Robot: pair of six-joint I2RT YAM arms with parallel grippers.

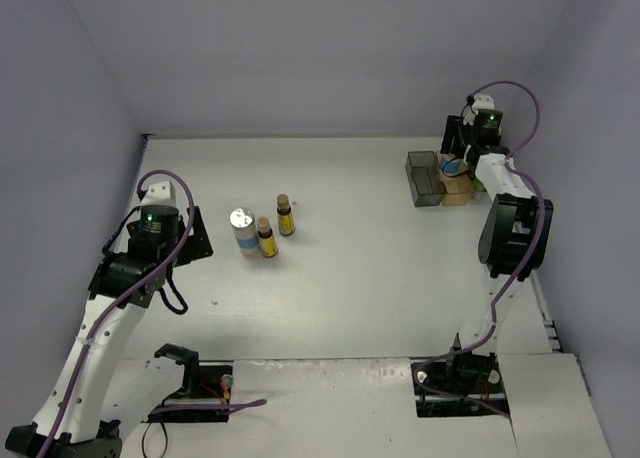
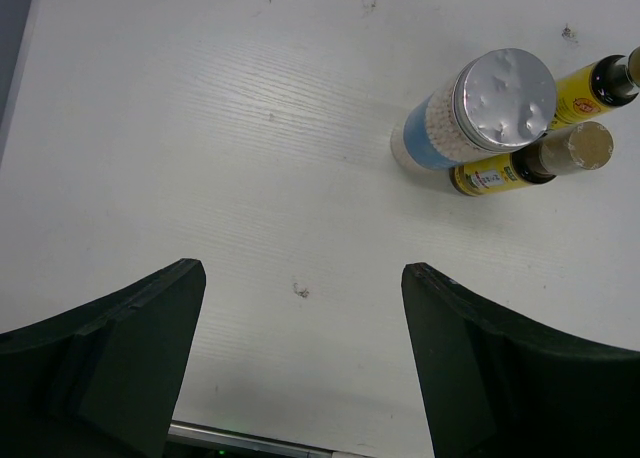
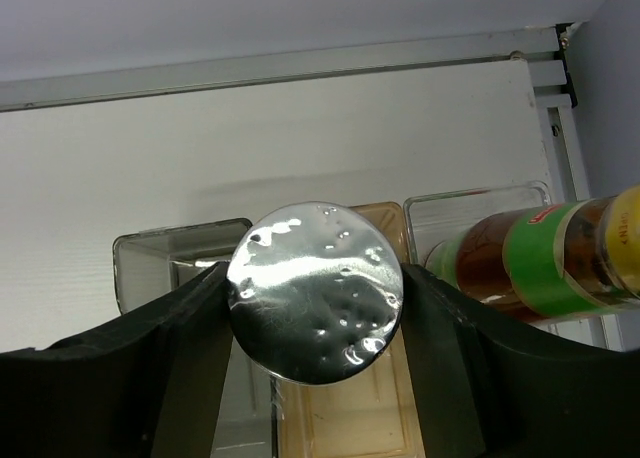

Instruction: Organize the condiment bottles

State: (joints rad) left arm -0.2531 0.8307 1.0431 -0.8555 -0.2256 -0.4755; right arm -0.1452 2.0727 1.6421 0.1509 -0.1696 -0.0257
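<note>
Three containers stand close together on the table [image 1: 350,278], left of centre. One is a white jar with a silver lid [image 2: 485,113]. A small brown bottle with a yellow label [image 2: 530,163] is just beside it, and another brown bottle [image 2: 590,88] stands a little further off.

My left gripper [image 2: 300,363] hangs over bare table near them, jaws spread wide and holding nothing.

My right gripper [image 3: 315,278] is opening around a second silver-lidded jar [image 3: 316,318], one finger on each side, above the tray [image 3: 170,263] at the far right of the table. The tray's tan middle compartment shows beneath the jar. In the clear compartment to the right, a dark bottle with a green label [image 3: 530,263] is standing; I cannot tell whether it leans or is fully upright.
</note>
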